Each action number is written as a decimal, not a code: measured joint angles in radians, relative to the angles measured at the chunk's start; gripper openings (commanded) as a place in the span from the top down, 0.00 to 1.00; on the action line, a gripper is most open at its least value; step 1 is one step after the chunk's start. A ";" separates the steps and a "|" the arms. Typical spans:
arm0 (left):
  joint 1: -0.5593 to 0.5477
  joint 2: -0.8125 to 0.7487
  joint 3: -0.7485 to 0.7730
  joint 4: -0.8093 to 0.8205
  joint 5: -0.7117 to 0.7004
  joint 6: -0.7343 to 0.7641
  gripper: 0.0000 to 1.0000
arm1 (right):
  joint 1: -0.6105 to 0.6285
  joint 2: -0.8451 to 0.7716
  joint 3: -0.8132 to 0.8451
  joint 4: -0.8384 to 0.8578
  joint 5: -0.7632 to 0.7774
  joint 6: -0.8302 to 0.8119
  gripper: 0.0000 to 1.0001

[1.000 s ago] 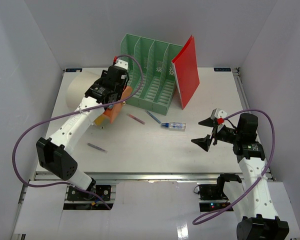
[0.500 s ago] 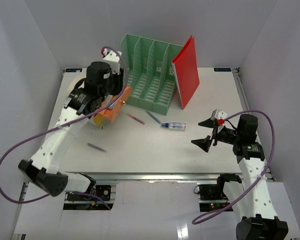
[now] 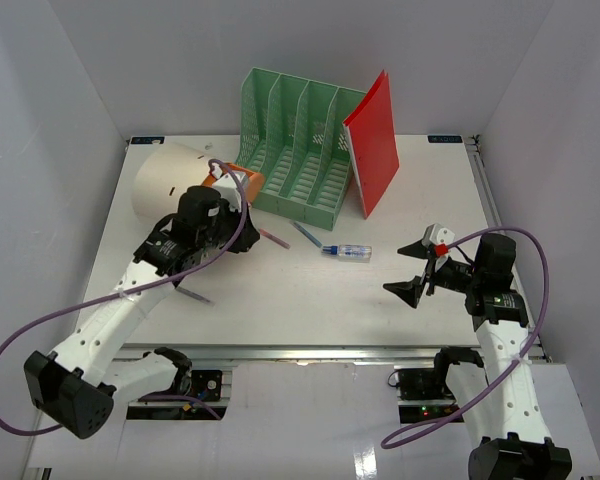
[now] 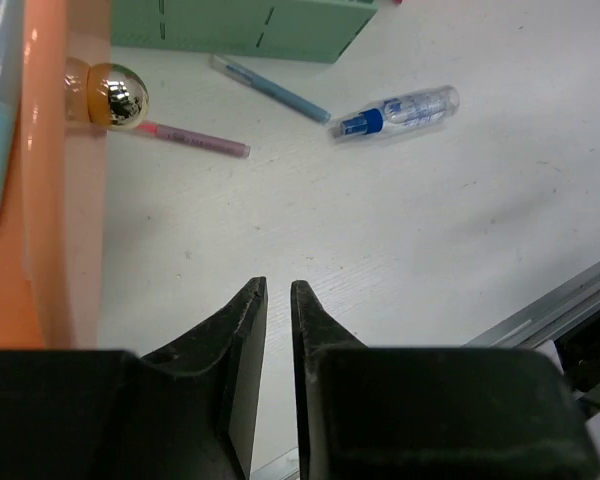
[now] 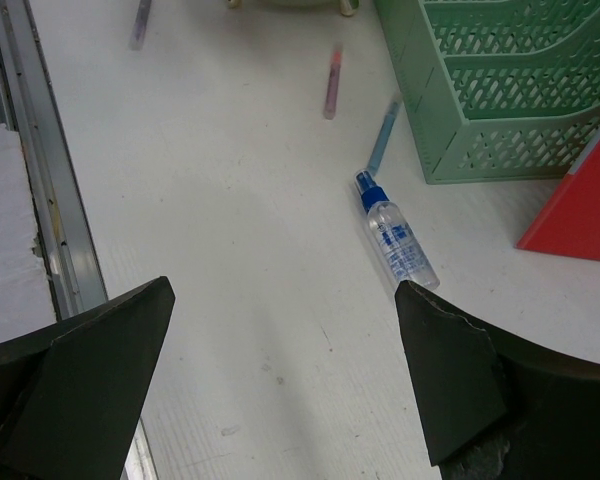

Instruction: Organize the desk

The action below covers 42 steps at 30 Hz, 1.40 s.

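The desk (image 3: 310, 300) is a white tabletop with a metal rail along its near edge. On it lie a small clear bottle with a blue cap (image 3: 347, 251), a blue pen (image 3: 306, 235), a pink pen (image 3: 273, 236) and a purplish pen (image 3: 193, 296). My left gripper (image 3: 248, 240) hovers next to the orange face of a beige cylinder (image 3: 170, 180); its jaws (image 4: 278, 288) are shut and empty. My right gripper (image 3: 405, 268) is wide open and empty, right of the bottle (image 5: 400, 240), well above bare desk (image 5: 285, 290).
A green slotted file rack (image 3: 300, 150) stands at the back with a red folder (image 3: 373, 140) leaning on its right side. The orange face (image 4: 40, 170) with a gold ball (image 4: 118, 95) fills the left of the left wrist view. White walls enclose three sides.
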 measured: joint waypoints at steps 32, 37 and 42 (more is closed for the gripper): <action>-0.053 0.263 0.107 0.077 -0.533 0.178 0.20 | -0.018 -0.004 -0.005 0.001 -0.015 -0.005 0.02; -0.052 0.312 0.138 0.075 -0.591 0.210 0.10 | -0.025 -0.004 -0.005 0.000 -0.015 -0.005 0.02; -0.049 0.349 0.160 0.064 -0.633 0.233 0.02 | -0.030 -0.004 -0.005 0.000 -0.015 -0.005 0.02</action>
